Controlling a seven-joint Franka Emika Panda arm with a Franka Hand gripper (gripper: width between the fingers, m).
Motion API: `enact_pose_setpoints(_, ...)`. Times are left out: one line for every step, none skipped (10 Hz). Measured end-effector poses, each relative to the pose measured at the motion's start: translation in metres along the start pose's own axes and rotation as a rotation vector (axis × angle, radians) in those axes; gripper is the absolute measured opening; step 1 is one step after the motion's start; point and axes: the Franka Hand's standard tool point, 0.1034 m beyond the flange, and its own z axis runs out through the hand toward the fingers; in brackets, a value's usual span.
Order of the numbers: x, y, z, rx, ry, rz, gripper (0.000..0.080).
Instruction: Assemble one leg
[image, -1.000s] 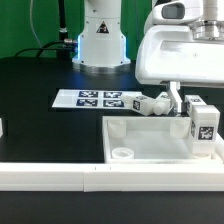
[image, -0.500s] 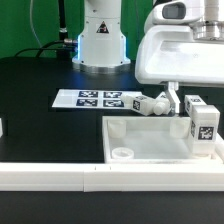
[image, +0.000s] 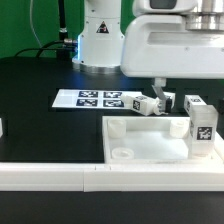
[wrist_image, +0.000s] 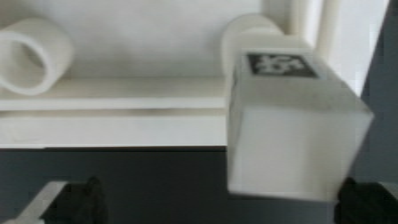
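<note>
The gripper (image: 160, 93) is standing wide open and empty, its fingers spread apart with nothing between them. It is hanging above the upright leg in the white panel's corner socket. The arm's big white housing has swung toward the exterior view's left and now fills the upper part of that view; half a second back it was sitting further right, over the panel's corner. The jaws have also finished spreading in that last second.

The task's leg (image: 204, 125) is standing upright in the corner socket of the large white panel (image: 140, 140), at about three o'clock on the panel in the exterior view, tag facing out. In the wrist view that leg (wrist_image: 294, 120) is looming large between the two dark fingertips (wrist_image: 80, 200), which are standing clear of it on both sides.

So, as a judgement, the leg looks released in its socket and the hand is pulling off it. Whether it is fully seated cannot be told from here. Another round socket (image: 121, 155) is sitting unfilled at the panel's near corner.
</note>
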Motion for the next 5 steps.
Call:
enact_pose_setpoints(-0.002, -0.002, 0.0, 0.006, -0.09, 0.034, 0.0649)
enact_pose_setpoints(0.003, -0.008, 0.003, 0.005, -0.112, 0.067, 0.0649)
enact_pose_setpoints(0.001, -0.016, 0.008, 0.006, -0.133, 0.085, 0.0649)
enact_pose_setpoints(0.0, -0.025, 0.011, 0.01, -0.119, 0.09, 0.0649)
enact_pose_setpoints(-0.003, -0.03, 0.013, 0.013, -0.117, 0.09, 0.0649)
